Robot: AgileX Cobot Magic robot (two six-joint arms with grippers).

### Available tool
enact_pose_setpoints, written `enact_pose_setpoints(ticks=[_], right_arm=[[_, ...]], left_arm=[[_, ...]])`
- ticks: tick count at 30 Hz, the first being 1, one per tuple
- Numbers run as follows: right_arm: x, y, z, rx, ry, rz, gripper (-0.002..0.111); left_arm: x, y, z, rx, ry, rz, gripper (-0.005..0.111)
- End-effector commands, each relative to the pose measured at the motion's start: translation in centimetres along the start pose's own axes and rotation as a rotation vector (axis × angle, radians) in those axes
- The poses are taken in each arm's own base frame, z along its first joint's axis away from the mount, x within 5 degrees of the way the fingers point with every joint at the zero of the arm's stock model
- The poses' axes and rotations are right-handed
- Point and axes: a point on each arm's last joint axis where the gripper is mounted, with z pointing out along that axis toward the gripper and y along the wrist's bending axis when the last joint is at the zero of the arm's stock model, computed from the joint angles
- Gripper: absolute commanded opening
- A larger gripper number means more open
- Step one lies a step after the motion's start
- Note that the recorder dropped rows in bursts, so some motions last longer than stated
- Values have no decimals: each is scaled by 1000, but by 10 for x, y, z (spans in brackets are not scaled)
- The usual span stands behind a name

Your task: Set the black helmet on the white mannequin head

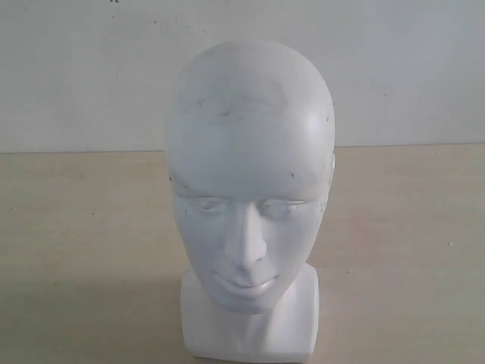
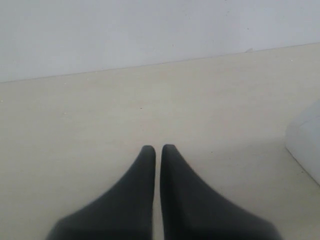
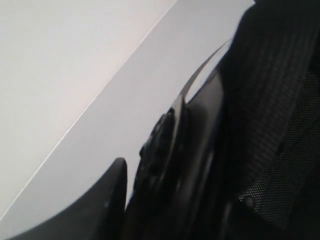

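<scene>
The white mannequin head (image 1: pixel 250 182) stands upright on its blocky neck base in the middle of the exterior view, bare and facing the camera. Neither gripper nor the helmet shows there. In the right wrist view the black helmet (image 3: pixel 200 150) fills the right part of the picture, with its shell edge, visor rim and mesh padded lining close up. My right gripper (image 3: pixel 160 175) is shut on the helmet's edge: one dark finger (image 3: pixel 112 195) lies on the outside, the other is hidden by the helmet. My left gripper (image 2: pixel 158 148) hovers over the table, shut and holding nothing.
The pale wooden table (image 1: pixel 83 227) runs back to a white wall (image 1: pixel 76 68). A corner of the white neck base (image 2: pixel 306 146) shows at the edge of the left wrist view, off to one side of the left gripper.
</scene>
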Motion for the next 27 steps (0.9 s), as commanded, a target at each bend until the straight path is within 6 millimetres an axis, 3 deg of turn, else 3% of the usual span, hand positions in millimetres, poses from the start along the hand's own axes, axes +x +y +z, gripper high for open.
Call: enact_pose_setpoints(ticks=[1, 5, 10, 27], right_arm=[[35, -17, -38, 234, -209, 258, 0], [70, -10, -70, 322, -184, 619, 0], [75, -1, -74, 244, -183, 914, 0], [99, 7, -77, 234, -103, 961, 0]], left_arm=[[1, 0, 0, -3, -5, -10, 4], [1, 0, 0, -3, -5, -10, 4], [1, 0, 0, -3, -5, -10, 4], [1, 0, 0, -3, -5, -10, 4]])
